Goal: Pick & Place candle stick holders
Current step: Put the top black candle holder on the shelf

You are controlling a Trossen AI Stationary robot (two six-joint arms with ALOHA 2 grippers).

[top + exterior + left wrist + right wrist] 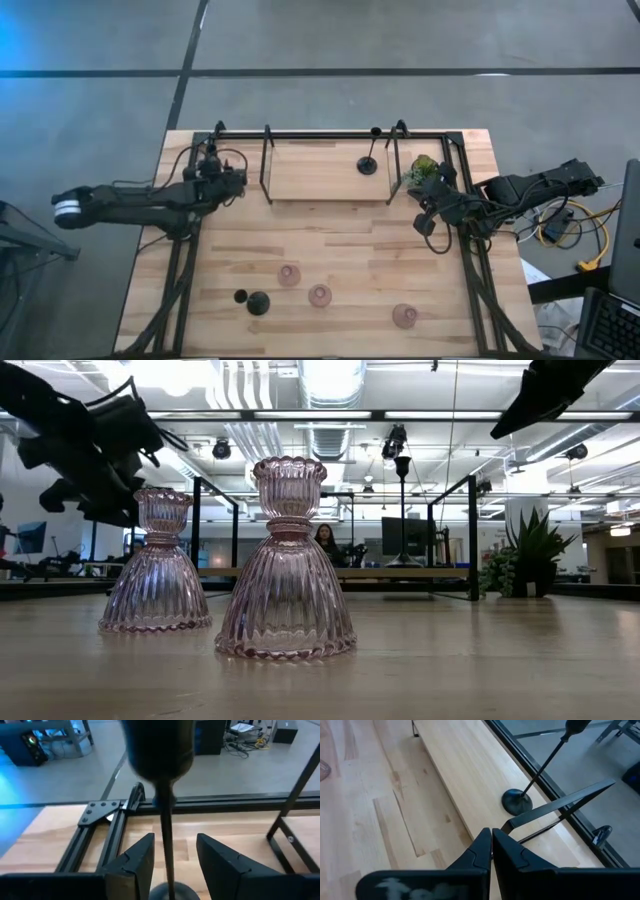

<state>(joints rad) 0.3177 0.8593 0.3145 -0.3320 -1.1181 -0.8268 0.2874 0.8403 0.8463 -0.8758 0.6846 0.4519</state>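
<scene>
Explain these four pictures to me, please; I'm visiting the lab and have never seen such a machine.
It is a robot: two dark arms at a wooden table. One picture looks down from above, one sits at table height, two come from wrist cameras. Three pink candle holders stand on the table; a black holder stands beside them, a second black holder stands on the raised shelf. The left claw is open around a third black holder's stem; the right claw is shut, empty.
</scene>
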